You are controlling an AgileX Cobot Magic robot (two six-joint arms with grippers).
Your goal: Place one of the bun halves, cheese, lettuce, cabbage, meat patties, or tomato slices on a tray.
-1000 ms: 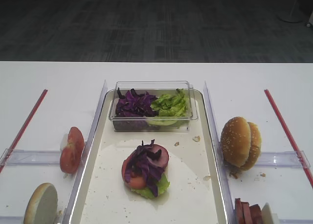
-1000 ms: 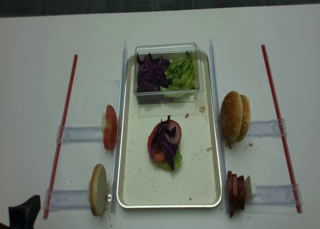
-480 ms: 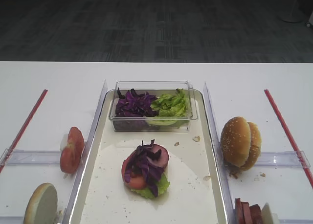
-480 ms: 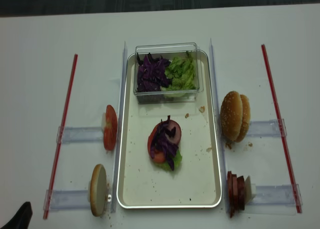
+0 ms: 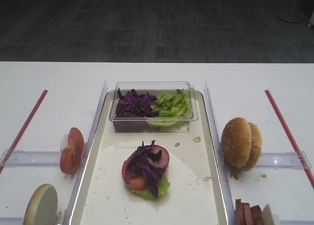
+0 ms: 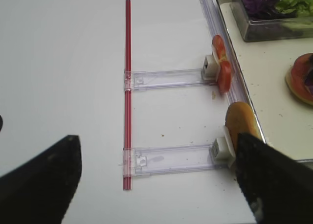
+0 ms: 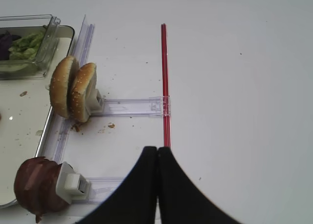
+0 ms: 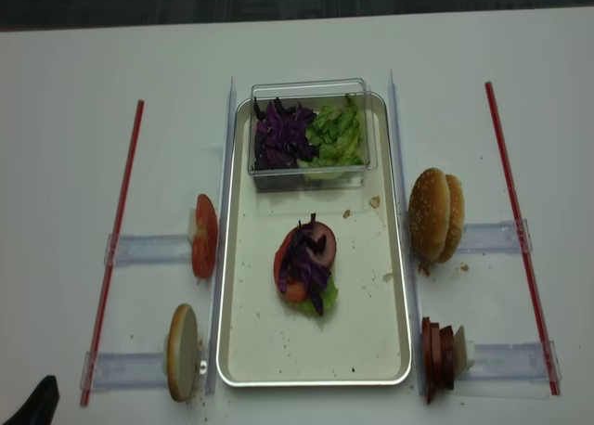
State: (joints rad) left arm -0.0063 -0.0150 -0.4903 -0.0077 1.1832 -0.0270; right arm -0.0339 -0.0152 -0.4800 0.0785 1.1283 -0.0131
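On the tray (image 5: pixel 206 151), exterior high view: cabbage (image 5: pixel 144 166) tops a tomato-lettuce stack, centre. Right wrist view: right gripper (image 7: pixel 157 153) jaws pressed together, holding nothing, near the bun halves (image 7: pixel 73 91). Left wrist view: left gripper (image 6: pixel 156 177) jaws wide, empty, near one bun half (image 6: pixel 240 128). Bun likely light, squashy; pinch gently across its rim.
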